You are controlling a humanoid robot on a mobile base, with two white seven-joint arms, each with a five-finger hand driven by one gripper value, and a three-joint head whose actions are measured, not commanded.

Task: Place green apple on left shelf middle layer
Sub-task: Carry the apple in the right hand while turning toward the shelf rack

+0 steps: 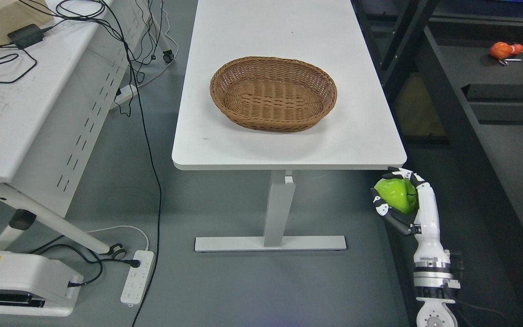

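Observation:
My right hand (400, 200) rises from the lower right, below and just right of the white table's near right corner. Its black-and-white fingers (391, 217) are curled around a glossy green apple (395, 194), which is held off the floor, under the level of the tabletop. A brown wicker basket (273, 68) stands with nothing in it on the white table (288, 150). Dark shelving (502, 91) fills the right side of the picture. My left arm does not show.
An orange object (504, 50) lies on the dark shelf at the upper right. A second white table (12, 113) with black cables stands at the left. A power strip (137, 277) and cables lie on the grey floor at the lower left.

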